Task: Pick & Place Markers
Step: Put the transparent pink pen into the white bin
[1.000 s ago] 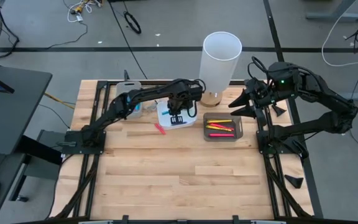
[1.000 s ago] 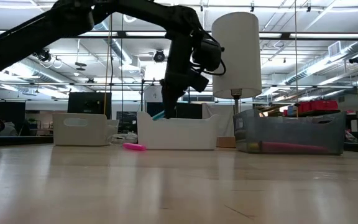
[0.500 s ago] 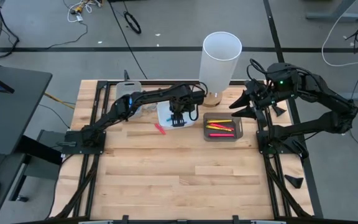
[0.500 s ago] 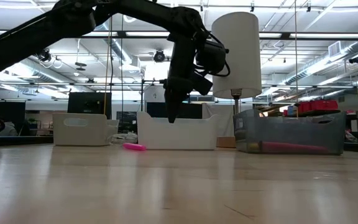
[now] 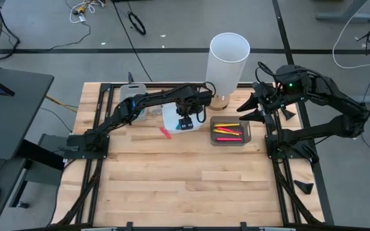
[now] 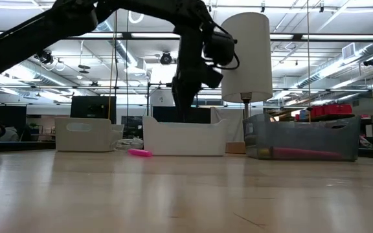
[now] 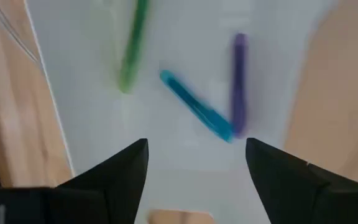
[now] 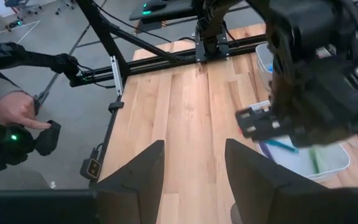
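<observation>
Markers: a pink one [image 5: 165, 133] lies loose on the table [image 5: 172, 179]; green [image 7: 132, 46], blue [image 7: 196, 106] and purple [image 7: 238, 84] lie in the white tray [image 5: 169, 117] under the open, empty left gripper [image 5: 185, 124]; more fill the grey tray [image 5: 230, 131]. The right gripper [image 5: 248, 110] hovers open beyond.

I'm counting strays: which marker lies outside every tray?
The pink marker on the bare wood, just in front of the white tray. All the others lie inside trays, such as the dark tray.
</observation>
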Controlling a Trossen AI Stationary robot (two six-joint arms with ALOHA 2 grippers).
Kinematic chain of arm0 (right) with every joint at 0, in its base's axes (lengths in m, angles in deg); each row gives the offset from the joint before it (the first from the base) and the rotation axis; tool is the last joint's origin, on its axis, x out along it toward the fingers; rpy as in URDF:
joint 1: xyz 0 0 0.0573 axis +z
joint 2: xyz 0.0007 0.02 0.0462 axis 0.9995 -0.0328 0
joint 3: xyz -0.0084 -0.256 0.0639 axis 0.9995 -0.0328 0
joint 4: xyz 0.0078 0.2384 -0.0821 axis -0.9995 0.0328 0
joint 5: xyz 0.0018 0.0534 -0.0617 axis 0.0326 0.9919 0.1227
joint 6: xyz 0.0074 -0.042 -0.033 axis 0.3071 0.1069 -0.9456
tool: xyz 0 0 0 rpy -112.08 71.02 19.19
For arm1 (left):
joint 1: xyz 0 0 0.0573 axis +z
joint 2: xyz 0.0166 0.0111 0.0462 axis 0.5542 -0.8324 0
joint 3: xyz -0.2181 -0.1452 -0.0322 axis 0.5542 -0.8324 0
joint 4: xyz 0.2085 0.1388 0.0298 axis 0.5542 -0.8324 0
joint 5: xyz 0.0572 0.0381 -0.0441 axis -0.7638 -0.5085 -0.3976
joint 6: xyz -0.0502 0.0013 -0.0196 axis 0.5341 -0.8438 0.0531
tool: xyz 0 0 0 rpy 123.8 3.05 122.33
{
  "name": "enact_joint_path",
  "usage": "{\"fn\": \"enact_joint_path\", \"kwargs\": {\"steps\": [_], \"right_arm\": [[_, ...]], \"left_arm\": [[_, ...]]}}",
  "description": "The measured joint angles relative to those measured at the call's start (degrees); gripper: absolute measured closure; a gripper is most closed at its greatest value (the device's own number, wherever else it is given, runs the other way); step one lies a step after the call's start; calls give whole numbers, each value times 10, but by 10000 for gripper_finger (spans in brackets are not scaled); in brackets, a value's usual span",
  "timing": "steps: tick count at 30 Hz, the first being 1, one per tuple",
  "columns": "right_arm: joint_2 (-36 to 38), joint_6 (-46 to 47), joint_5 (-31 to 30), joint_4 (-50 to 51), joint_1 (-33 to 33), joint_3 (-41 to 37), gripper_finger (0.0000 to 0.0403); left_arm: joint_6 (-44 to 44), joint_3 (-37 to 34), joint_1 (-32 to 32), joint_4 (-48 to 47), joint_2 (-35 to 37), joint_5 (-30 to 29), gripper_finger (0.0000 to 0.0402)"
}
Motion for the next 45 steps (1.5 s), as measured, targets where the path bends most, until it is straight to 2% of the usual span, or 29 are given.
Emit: {"fn": "enact_joint_path", "kwargs": {"steps": [4,8,21,26,30,33,38,45], "right_arm": [[0,0,0,0,0,0,234],[-1,0,0,-1,0,0,234],[-12,8,0,-6,0,0,234],[-18,33,1,-15,0,0,234],[-21,34,1,-15,0,0,234],[-23,34,0,-16,0,0,234],[-28,50,0,-21,0,0,234],[-47,67,0,-27,0,0,234]], "left_arm": [[38,-3,5,1,31,31,133],[60,-3,4,15,56,38,133],[28,-4,-19,64,142,58,133],[17,-41,-36,113,190,57,133],[0,-137,-51,174,260,76,133],[1,-256,-58,258,332,104,133],[0,-436,-58,370,444,110,133],[-33,-568,-56,373,520,115,133]]}}
